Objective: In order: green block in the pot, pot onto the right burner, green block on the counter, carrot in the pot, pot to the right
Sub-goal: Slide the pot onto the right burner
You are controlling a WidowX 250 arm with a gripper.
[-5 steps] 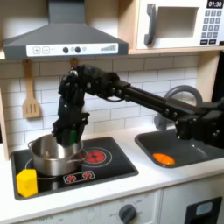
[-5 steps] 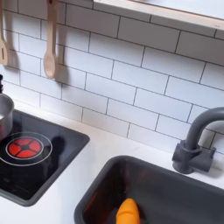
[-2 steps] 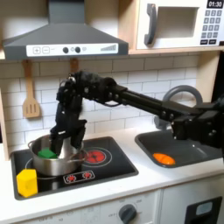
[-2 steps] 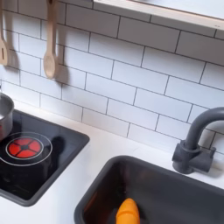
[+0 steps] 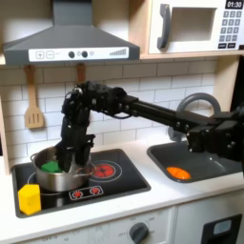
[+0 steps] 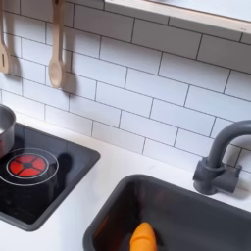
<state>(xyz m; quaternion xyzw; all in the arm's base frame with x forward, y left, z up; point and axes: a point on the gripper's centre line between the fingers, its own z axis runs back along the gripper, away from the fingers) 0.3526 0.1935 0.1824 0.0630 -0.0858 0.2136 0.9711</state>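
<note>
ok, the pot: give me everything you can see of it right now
The pot is a round, shiny silver metal vessel, upright on the black stovetop's left burner in the first exterior view. Its open top shows the green block inside, near the left wall. The hand hangs at or just inside the rim; contact cannot be judged. The yellow block stands apart in front. In the second exterior view, a sliver of the pot's side shows at the second exterior view's left edge.

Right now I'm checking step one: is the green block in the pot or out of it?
In. In the first exterior view the green block lies inside the pot, below its rim, with the gripper just to the block's right.
</note>
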